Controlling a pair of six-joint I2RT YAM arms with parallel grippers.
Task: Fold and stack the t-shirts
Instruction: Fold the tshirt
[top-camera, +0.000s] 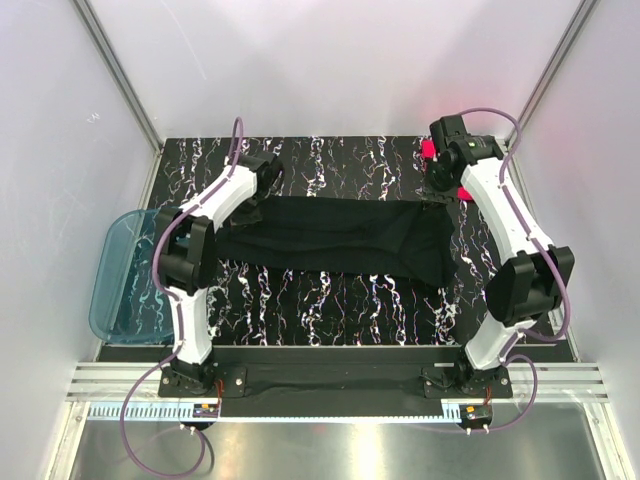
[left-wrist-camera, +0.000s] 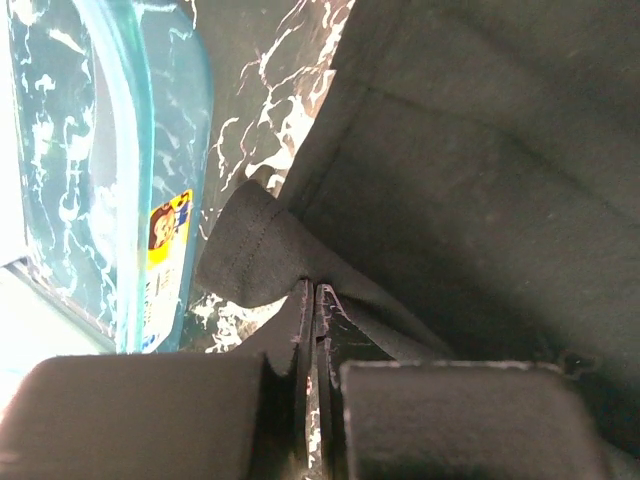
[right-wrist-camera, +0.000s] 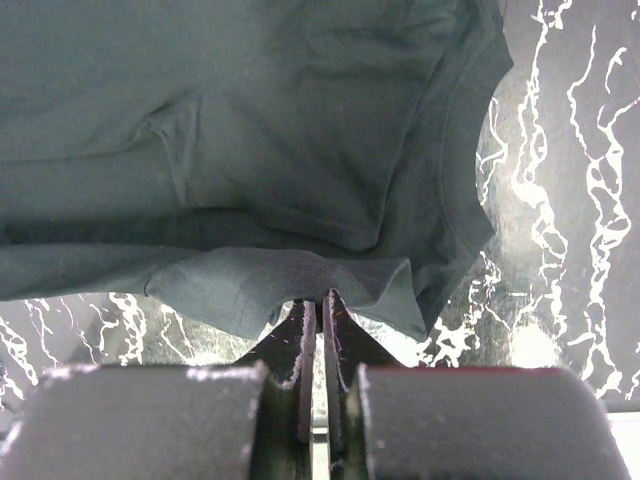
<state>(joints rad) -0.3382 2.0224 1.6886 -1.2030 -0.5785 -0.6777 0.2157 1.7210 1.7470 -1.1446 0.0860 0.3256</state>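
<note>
The 2 wrist views show the grips: left gripper (left-wrist-camera: 312, 290) and right gripper (right-wrist-camera: 318, 300) each pinch an edge of the black t-shirt (top-camera: 340, 235) (it spans between them). Overhead alone shows the pink-red t-shirt (top-camera: 428, 150) beyond its right end, mostly hidden by the right arm (top-camera: 510, 220).

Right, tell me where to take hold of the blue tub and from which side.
Grip the tub by its long rim nearest the left arm, coming down from above with one finger inside and one outside: it seems to sit open side up and the wall is thin. The left hand is nearest, but it is shut on the black shirt.
</note>
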